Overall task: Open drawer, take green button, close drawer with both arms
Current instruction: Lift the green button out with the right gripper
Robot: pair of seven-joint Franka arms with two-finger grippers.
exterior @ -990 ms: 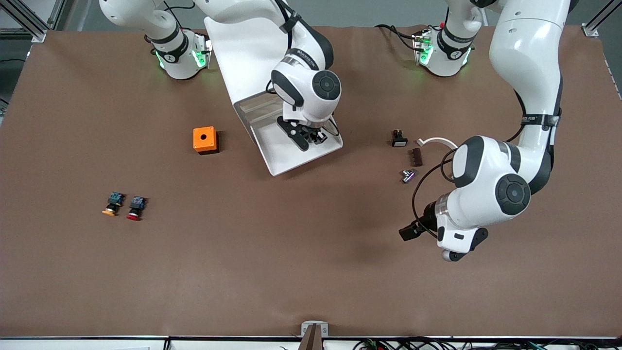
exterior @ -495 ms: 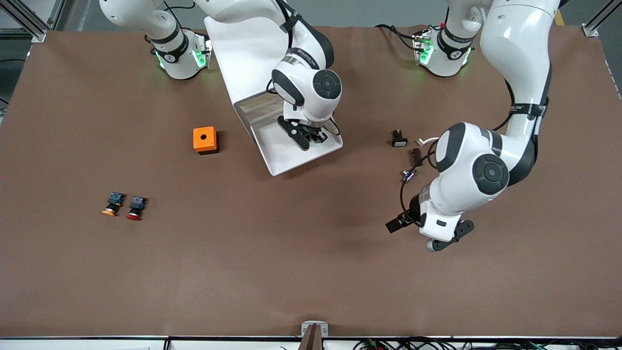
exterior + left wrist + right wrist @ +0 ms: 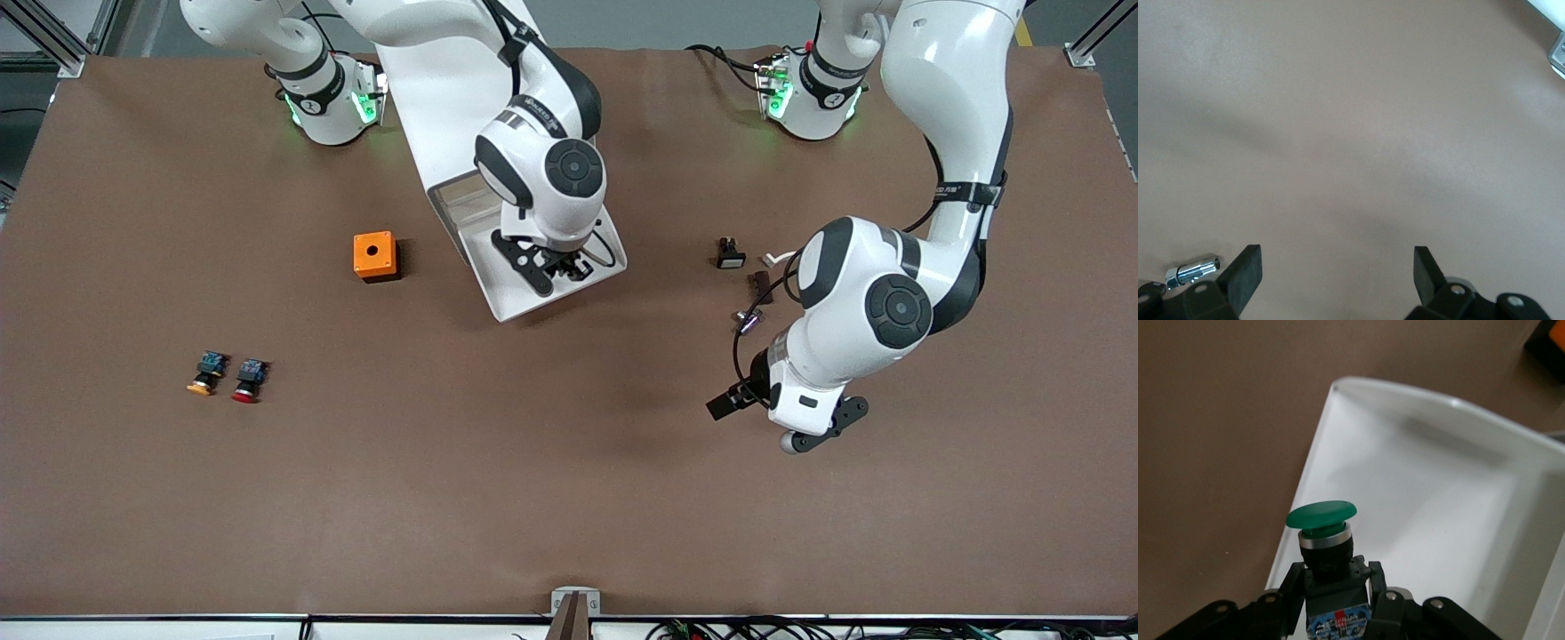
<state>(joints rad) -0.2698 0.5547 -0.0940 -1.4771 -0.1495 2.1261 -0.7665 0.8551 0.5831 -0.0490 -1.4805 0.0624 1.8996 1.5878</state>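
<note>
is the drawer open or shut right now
Open: the drawer sticks out of the cabinet, its tray exposed under the right gripper holding the green button.

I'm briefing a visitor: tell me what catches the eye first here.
The right gripper is shut on the green button, held over the open drawer. The left gripper hangs open over bare table toward the left arm's end. An orange box sits beside the drawer.
</note>
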